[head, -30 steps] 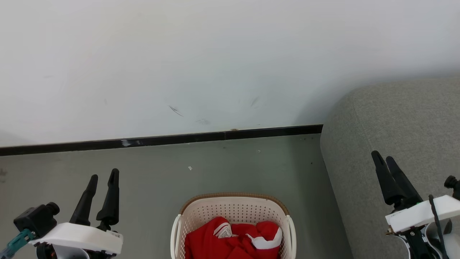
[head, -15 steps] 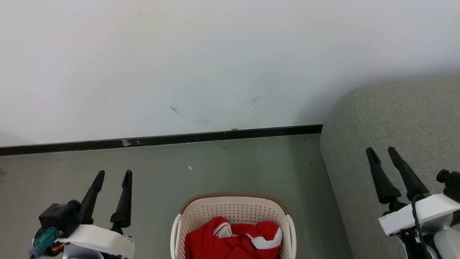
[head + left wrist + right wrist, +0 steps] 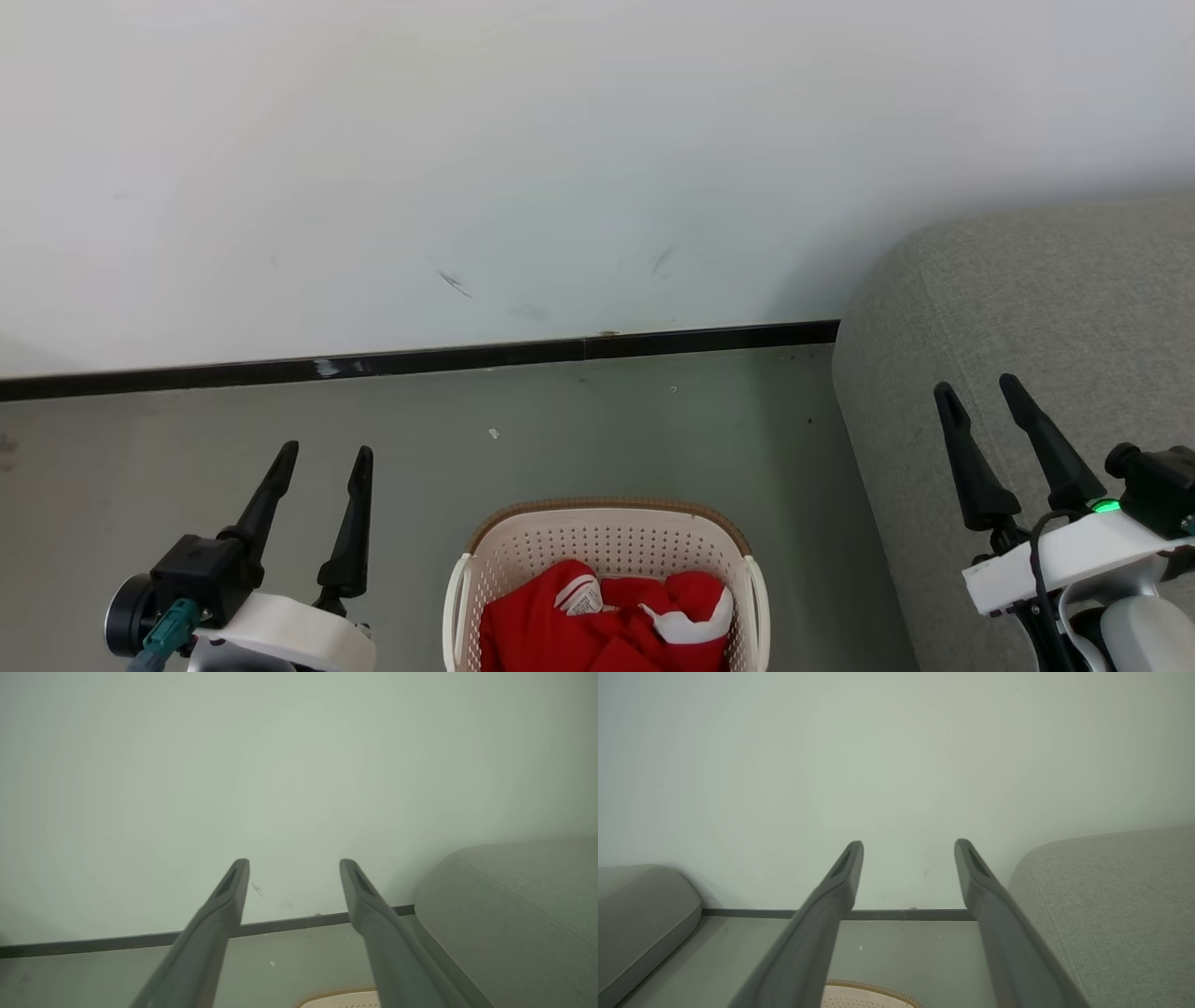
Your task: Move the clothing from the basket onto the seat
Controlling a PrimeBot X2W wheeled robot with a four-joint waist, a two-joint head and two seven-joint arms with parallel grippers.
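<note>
Two grippers wait wide open and hold nothing: the left gripper over the floor, the right gripper over the seat. The clothing sits bunched in the basket, on the floor between them, just beside the seat. To start well, one gripper should come over the basket, go straight down, pinch a thick red fold and lift it clear of the rim. The heap seems to run side to side, white band at the seat end, but the picture's bottom edge cuts it off.
</note>
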